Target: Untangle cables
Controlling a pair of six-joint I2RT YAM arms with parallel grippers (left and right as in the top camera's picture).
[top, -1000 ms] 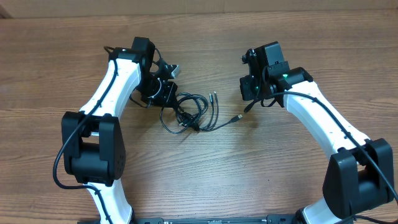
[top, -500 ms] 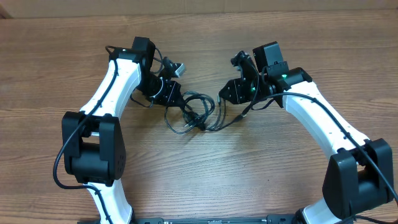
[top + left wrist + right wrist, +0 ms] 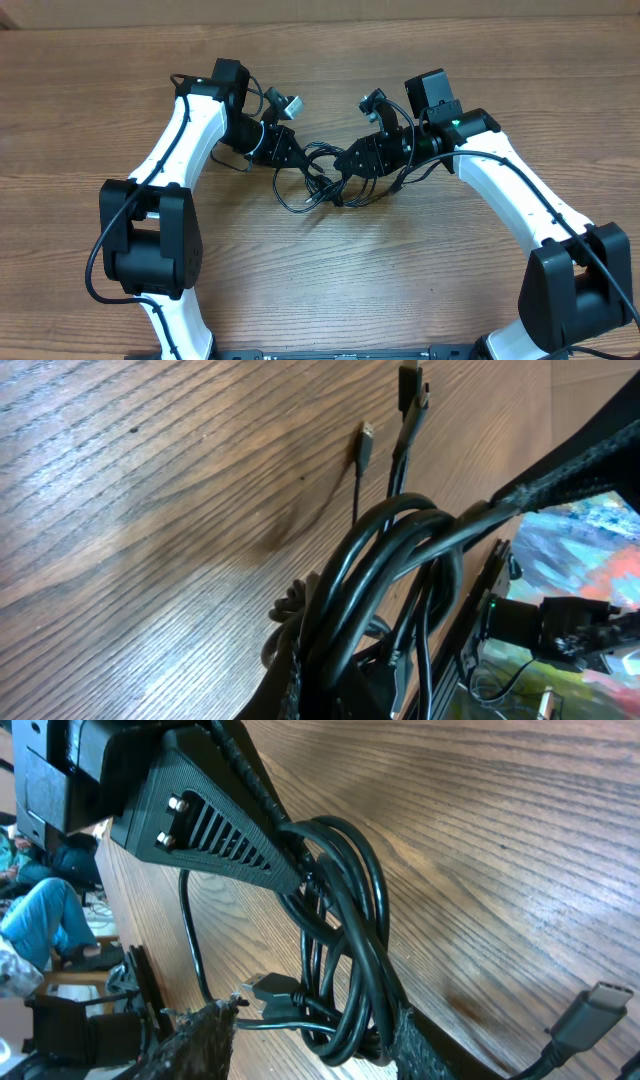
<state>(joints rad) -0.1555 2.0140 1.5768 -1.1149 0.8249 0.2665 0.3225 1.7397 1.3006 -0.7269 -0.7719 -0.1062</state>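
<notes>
The cables (image 3: 318,178) are a bundle of thin black loops hanging between both grippers at the table's middle. My left gripper (image 3: 284,150) is shut on the bundle's left side. In the left wrist view the loops (image 3: 400,555) rise out of the jaws (image 3: 340,695), and small plug ends (image 3: 365,440) stick out above the wood beyond. My right gripper (image 3: 350,160) is open at the bundle's right side. In the right wrist view the loops (image 3: 345,935) and a flat plug (image 3: 270,990) sit between its spread fingers (image 3: 195,1040). One loose plug (image 3: 597,1008) sticks out at the right.
The wooden table (image 3: 330,280) carries only the cables. The left arm (image 3: 175,150) and the right arm (image 3: 520,190) flank the bundle, with their black bases (image 3: 148,240) near the front edge. People and clutter show past the table in the wrist views.
My right gripper has swung left to the bundle and opened around its loops. My left gripper has shifted a little right with the bundle, drawing the loose loops in.
</notes>
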